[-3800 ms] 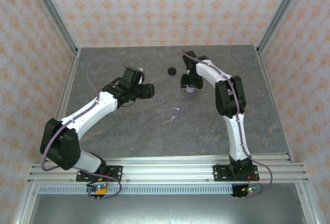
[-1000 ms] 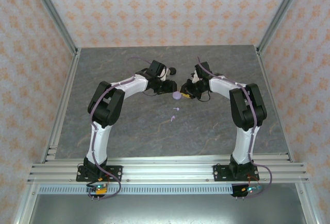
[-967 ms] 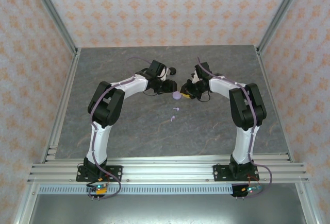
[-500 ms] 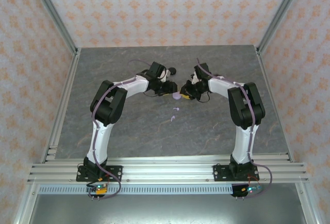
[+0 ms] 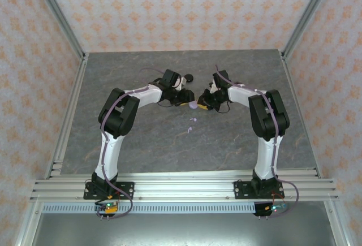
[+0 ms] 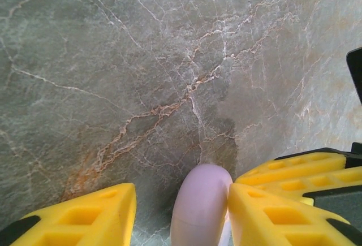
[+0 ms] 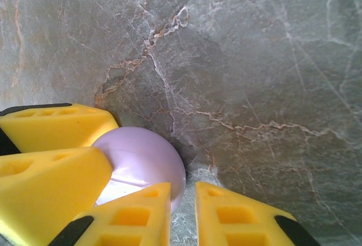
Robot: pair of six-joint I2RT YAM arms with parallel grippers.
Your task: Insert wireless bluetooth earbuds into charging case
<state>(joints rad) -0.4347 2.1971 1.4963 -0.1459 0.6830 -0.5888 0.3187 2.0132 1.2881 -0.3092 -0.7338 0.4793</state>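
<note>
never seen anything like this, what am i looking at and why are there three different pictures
These are two robot arms, the left arm and the right arm, bolted at the near edge of a grey table. The wide picture comes from a fixed camera above and behind them. The close-ups come from a camera on each wrist, so the yellow wedges are gripper fingers. On the table lie a black round case and two tiny lilac earbuds. Both grippers meet at a lilac round case: the left gripper straddles it, one finger touching, and the right gripper sits close against it.
</note>
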